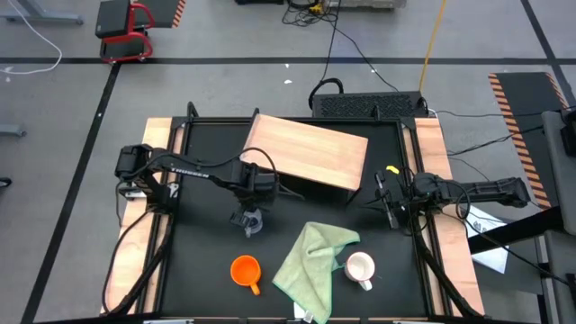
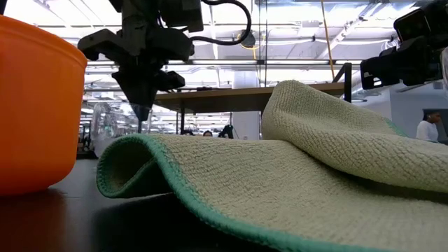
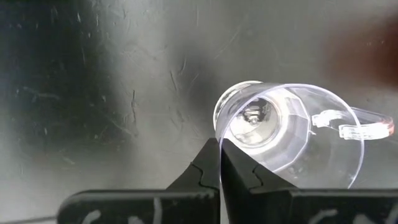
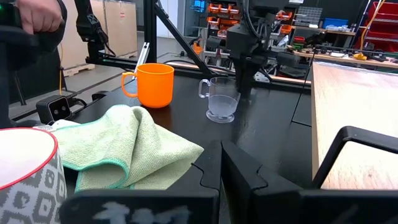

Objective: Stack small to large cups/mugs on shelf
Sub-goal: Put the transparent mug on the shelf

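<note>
The small clear glass cup (image 1: 253,224) stands upright on its base on the black table, in front of the light-wood shelf (image 1: 306,148). My left gripper (image 1: 247,216) points down at the cup's rim and is shut on it (image 3: 219,144). The orange mug (image 1: 245,269) stands on its base near the front edge. The white mug (image 1: 360,267) stands to the right of the light green cloth (image 1: 315,261). My right gripper (image 1: 389,203) is shut and empty at the table's right side, beside the shelf. My left gripper pinches the glass cup's thin wall at the rim (image 3: 219,134), on the side opposite the handle (image 3: 348,124). One finger (image 3: 239,171) is inside the cup and one (image 3: 205,165) outside. The fingers come from above, pointing down. The cup stands upright on the table (image 4: 221,99).
The cloth lies crumpled between the orange mug and the white mug (image 4: 25,180). The shelf's board (image 4: 354,112) lies close behind the glass cup. A person's arm (image 4: 37,18) shows beyond the table in the right wrist view.
</note>
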